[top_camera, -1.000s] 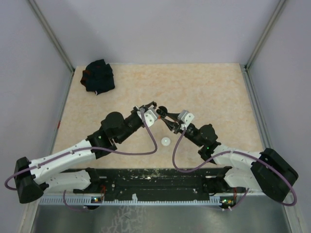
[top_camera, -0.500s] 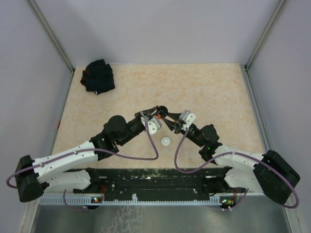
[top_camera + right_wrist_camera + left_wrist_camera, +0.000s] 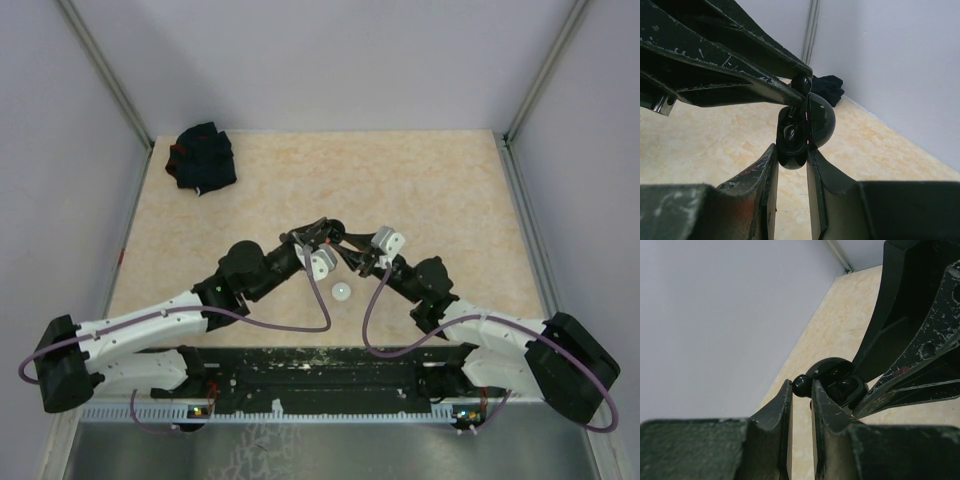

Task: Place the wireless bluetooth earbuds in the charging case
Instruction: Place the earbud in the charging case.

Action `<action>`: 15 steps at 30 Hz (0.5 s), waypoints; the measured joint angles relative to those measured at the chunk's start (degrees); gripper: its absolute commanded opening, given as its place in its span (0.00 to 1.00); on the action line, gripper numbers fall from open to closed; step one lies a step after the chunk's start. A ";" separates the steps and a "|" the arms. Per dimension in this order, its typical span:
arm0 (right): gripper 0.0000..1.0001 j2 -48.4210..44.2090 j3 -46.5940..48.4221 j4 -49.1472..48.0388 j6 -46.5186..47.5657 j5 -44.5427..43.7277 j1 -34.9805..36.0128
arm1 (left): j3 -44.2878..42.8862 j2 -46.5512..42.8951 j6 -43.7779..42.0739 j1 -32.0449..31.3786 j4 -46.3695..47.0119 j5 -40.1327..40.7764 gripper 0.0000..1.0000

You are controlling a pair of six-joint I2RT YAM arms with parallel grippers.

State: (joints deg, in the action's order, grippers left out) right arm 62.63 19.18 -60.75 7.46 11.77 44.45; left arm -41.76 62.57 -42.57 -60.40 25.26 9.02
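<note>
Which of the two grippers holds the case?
The right gripper: it clamps the open black case, while the left gripper pinches only a small black earbud.

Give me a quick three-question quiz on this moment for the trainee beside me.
1. True or false: the left pincer is shut on a small glossy black earbud.
2. What does the right pincer grip? A) the glossy black charging case, lid open; B) a spoon; C) nothing.
3. In a few words: where is the small white round piece?
Key: 1 true. 2 A. 3 Lying on the beige speckled table, on the near side of the two pincers, held by neither.
</note>
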 measured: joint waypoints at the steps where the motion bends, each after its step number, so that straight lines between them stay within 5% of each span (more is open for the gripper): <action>1: 0.00 0.00 0.02 0.04 -0.07 0.11 0.00 | 0.07 0.09 -0.17 0.00 0.22 0.02 0.03; 15: 0.00 -0.70 0.02 0.76 -0.63 -0.22 -0.02 | 0.35 0.37 -1.01 -0.90 0.33 0.00 0.04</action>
State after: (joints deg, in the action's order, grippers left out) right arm 61.93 19.20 -59.99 6.83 11.55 44.42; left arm -41.41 62.94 -43.57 -61.30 25.58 9.02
